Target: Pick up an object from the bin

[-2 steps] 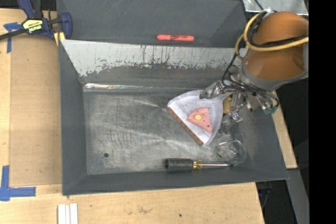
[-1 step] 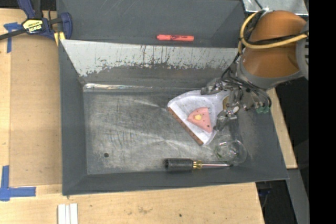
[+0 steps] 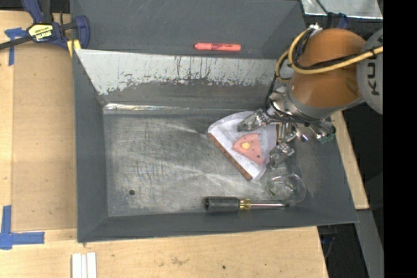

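Grey bin (image 3: 91,159), gripper (image 3: 285,142) at right side, jaw opening cannot be told, just beside bagged pink wedge (image 3: 247,148), clear cup (image 3: 287,187) front-right corner, screwdriver (image 3: 244,204) along front edge

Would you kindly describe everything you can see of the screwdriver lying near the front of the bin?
The screwdriver has a black handle at its left end, a short yellowish collar, and a thin bare metal shaft pointing right. It lies flat on the floor of the bin, close along the front wall and nearly parallel to it. Its tip ends at a clear see-through thing near the right front corner; whether they touch I cannot tell. Nothing else touches it.
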Available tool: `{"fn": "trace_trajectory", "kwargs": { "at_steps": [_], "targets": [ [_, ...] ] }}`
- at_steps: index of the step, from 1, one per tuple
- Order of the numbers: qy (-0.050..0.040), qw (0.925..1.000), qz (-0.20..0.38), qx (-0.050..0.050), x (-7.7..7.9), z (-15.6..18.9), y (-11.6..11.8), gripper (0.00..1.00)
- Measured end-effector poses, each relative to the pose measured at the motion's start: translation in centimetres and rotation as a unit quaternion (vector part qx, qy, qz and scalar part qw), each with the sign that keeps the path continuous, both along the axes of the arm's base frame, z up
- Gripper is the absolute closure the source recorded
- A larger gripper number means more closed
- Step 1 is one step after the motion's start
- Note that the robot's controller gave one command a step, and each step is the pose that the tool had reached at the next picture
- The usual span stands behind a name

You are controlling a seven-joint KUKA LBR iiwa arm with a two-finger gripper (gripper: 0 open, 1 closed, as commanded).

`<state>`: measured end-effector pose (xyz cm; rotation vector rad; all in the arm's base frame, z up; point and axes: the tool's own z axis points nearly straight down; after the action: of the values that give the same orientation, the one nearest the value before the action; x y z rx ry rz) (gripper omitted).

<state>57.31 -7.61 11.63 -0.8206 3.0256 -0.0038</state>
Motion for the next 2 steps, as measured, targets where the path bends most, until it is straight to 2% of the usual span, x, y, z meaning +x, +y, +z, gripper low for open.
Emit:
{"fn": "trace_trajectory", "kwargs": {
  "at_steps": [1, 2],
  "targets": [
    [-0.0073, 0.9562, 0.293, -0.001, 1.30, -3.58, -0.68, 1.00],
    [-0.0073, 0.9563, 0.292, -0.001, 1.30, -3.58, -0.68, 1.00]
  ]
}}
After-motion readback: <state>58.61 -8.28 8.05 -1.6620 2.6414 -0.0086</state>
